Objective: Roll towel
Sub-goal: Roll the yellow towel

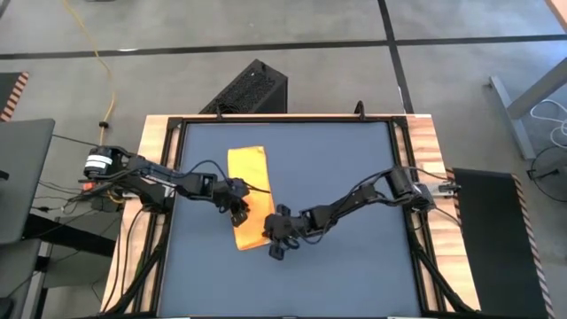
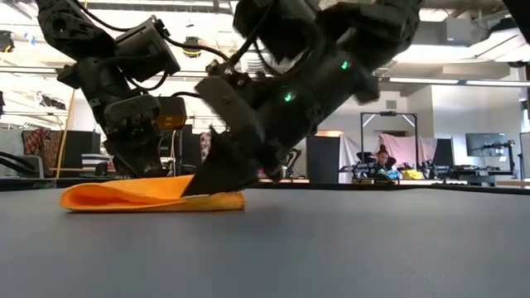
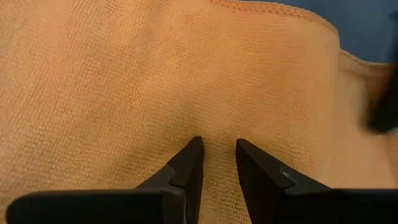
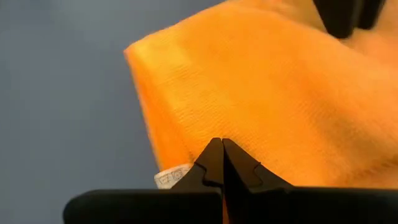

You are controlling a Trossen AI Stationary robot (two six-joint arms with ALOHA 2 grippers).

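The towel (image 1: 249, 197) lies as a folded strip a little toward nine o'clock of the table's (image 1: 354, 266) middle, running from about twelve o'clock down toward six, flat on the dark mat and not yet rolled. My right gripper (image 1: 276, 239) sits at its six o'clock end with the fingers pressed together; in my right wrist view the tips meet at the cloth's edge, beside a small white tag (image 4: 173, 177), though I cannot tell for sure whether any fabric is caught between them. My left gripper (image 1: 236, 211) presses down on the strip's nine o'clock side, fingers a little apart, tips on the cloth and clamping nothing. My worry is that if my right tips hold only the top layer, or nothing, turning the end over would drag one fold loose and leave a lopsided roll. My left tips merely rest there, so the strip could skid across the smooth mat when I pull. The two grippers are close and could knock together.
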